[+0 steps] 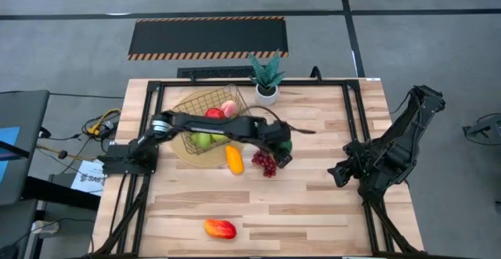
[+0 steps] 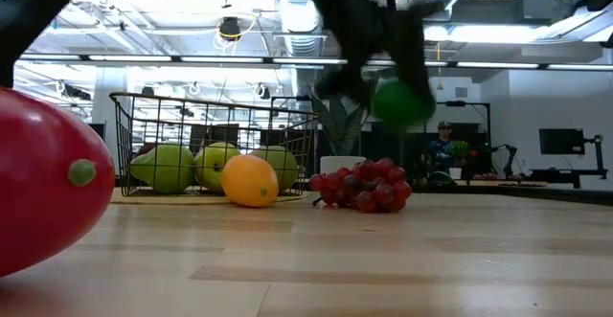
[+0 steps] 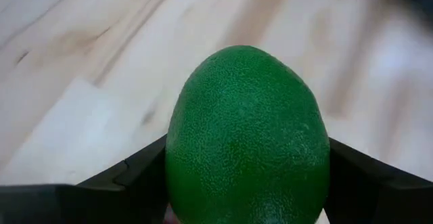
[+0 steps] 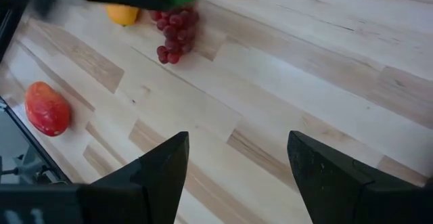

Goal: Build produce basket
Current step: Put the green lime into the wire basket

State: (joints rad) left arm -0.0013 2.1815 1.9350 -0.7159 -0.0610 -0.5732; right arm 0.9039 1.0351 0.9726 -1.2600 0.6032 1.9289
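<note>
The chief risk from here is a slip: the round, pebbled green lime (image 3: 247, 136) is held only at its two sides, so a jolt on the way to the gold wire-grid basket (image 1: 205, 102) could roll it out of the grip, and it would likely drop onto the bunch of dark red-purple grapes (image 1: 264, 162) just beside it or bounce off the pale wooden table (image 1: 329, 204). A second hazard is the basket's wire rim, which the arm or fruit could catch if carried too low. The left gripper (image 1: 283, 151) is clamped on the lime, fingers (image 3: 128, 176) drawn in against its flanks (the low view shows the fruit clear of the table, above the grapes). The right gripper (image 4: 237, 163) waits at the right of the table, fingers spread wide, holding nothing. The basket sits at the far left, already holding green, red and pink fruits; a yellow-orange mango (image 1: 233, 159) lies just near of it, and a red-orange mango (image 1: 220, 228) lies well apart at the near edge.
</note>
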